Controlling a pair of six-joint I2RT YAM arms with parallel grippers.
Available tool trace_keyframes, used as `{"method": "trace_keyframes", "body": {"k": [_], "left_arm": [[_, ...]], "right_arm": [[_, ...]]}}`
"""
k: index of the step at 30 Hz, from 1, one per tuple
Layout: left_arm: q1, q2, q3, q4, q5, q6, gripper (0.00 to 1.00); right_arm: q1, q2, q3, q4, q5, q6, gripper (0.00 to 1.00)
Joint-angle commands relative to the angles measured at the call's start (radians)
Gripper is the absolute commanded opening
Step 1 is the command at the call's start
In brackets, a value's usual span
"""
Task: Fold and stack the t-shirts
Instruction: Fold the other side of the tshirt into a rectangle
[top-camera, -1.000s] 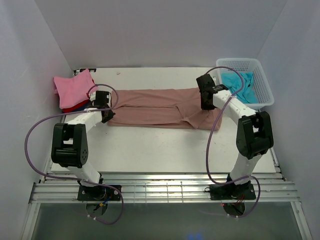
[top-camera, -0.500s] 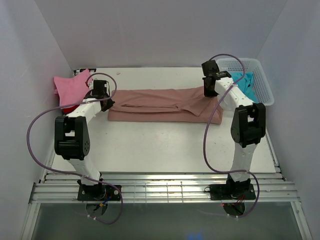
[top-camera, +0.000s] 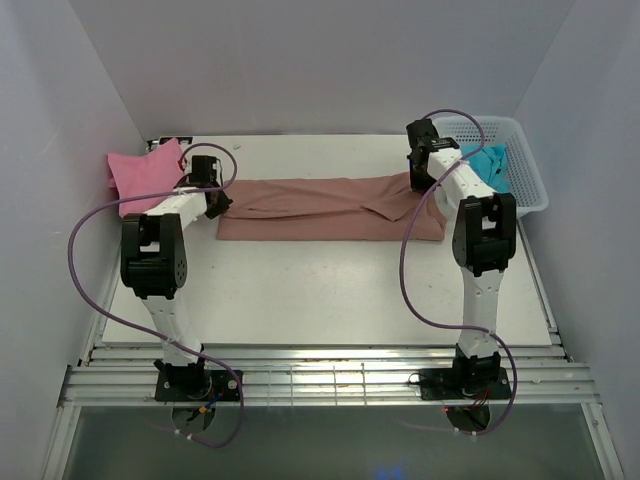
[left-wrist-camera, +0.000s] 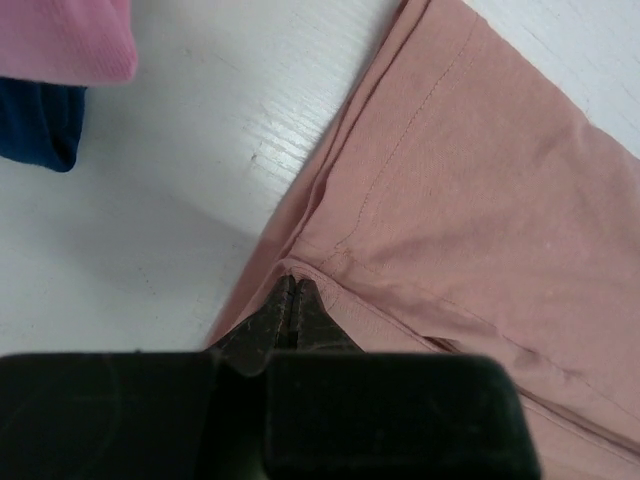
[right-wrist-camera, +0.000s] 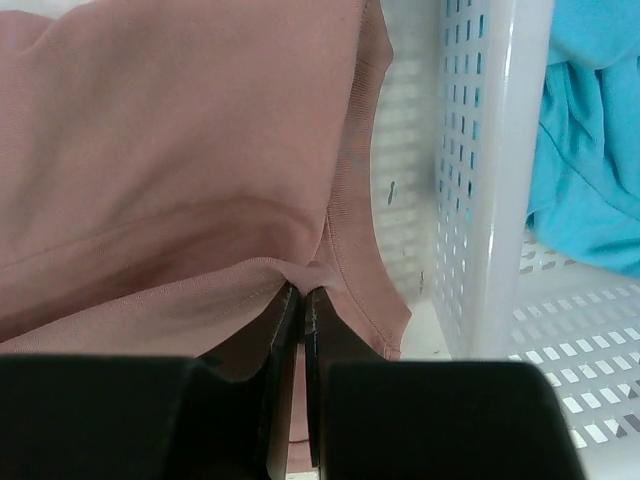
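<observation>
The large dusty rose-brown t-shirt (top-camera: 330, 208) lies folded into a long band across the middle of the table. My left gripper (top-camera: 214, 197) is shut on its left edge; the left wrist view shows the jaws (left-wrist-camera: 293, 290) pinching a hem of the cloth (left-wrist-camera: 470, 200). My right gripper (top-camera: 420, 182) is shut on its right far corner, beside the basket; the right wrist view shows the jaws (right-wrist-camera: 302, 292) closed on a fold of cloth (right-wrist-camera: 180, 150). A bright pink shirt (top-camera: 145, 172) lies on red and dark blue ones at far left. A turquoise shirt (top-camera: 484, 165) lies in the basket.
The white lattice basket (top-camera: 525, 170) stands at the far right corner, its wall (right-wrist-camera: 480, 200) just right of my right gripper. The pink (left-wrist-camera: 70, 40) and dark blue (left-wrist-camera: 35, 130) shirts lie close to my left gripper. White walls enclose the table.
Both grippers have moved toward the far edge with the rose-brown shirt's near edge, folding it over into a narrower band. Both arms are now stretched farther out.
</observation>
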Motion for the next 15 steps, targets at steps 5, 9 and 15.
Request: {"method": "trace_keyframes", "body": {"k": [5,9,15], "left_arm": [[0.015,-0.016,0.065,0.031,-0.001,0.018,0.05],[0.020,-0.040,0.100,0.071,-0.066,0.027,0.16],[0.014,-0.238,-0.020,0.259,-0.141,0.001,0.47]], "right_arm": [[-0.016,0.046,0.094,0.008,0.027,-0.031,0.08],[-0.016,0.028,0.108,0.042,0.094,-0.047,0.31],[-0.004,-0.383,-0.267,0.344,0.057,-0.086,0.76]]}}
